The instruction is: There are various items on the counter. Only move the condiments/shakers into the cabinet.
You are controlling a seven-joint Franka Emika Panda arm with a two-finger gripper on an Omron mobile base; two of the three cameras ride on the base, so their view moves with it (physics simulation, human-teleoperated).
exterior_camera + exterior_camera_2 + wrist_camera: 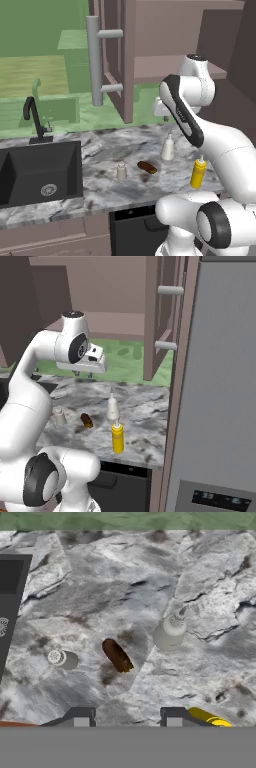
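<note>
Left base view: the claw (166,118) hangs under the wrist, high above the surface (100,150), nothing in it. White bottle (168,147) stands upright almost straight below it. Yellow bottle (198,172) sits lower and toward the robot; shaker (121,171) and brown lump (147,167) lie off to the sink side. Cabinet (150,55) is open, above and beside the claw.

Right base view: claw (83,374) points down, empty. White bottle (112,408) is below it and a little toward the cabinet door (156,321), yellow bottle (118,438) just nearer the base. All three containers are on the surface, none on the shelf.

Hand view: fingertips (81,717) appear well apart, holding nothing. Looking straight down, the white bottle (170,632) is ahead and right of the claw line, long axis vertical, so the approach is probably a descent with a side grip on the neck. Yellow bottle (209,718) touches the frame beside the right tip.
</note>
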